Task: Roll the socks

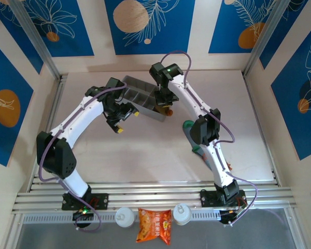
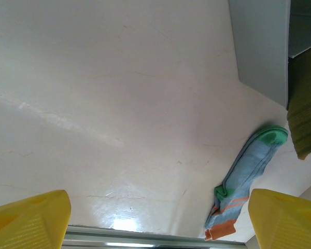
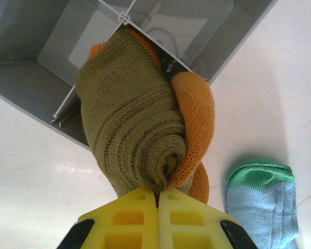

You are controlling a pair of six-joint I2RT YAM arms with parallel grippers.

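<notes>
Soft, light olive-brown sock roll (image 3: pixel 129 119) (springy; grip across its coil) sits pinched in the closed right fingers (image 3: pixel 135 223); left fingers (image 2: pixel 28 220) gape empty.

Top camera looks down; close wrist cameras share grey-blue sock (image 2: pixel 247 175).

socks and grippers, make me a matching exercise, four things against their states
1 olive-brown sock
2 grey-blue sock
3 left gripper
4 right gripper

a open over the table
b rolled up at the grey bin
c shut
d lying flat, unrolled

Pairs: 1-b, 2-d, 3-a, 4-c
</notes>
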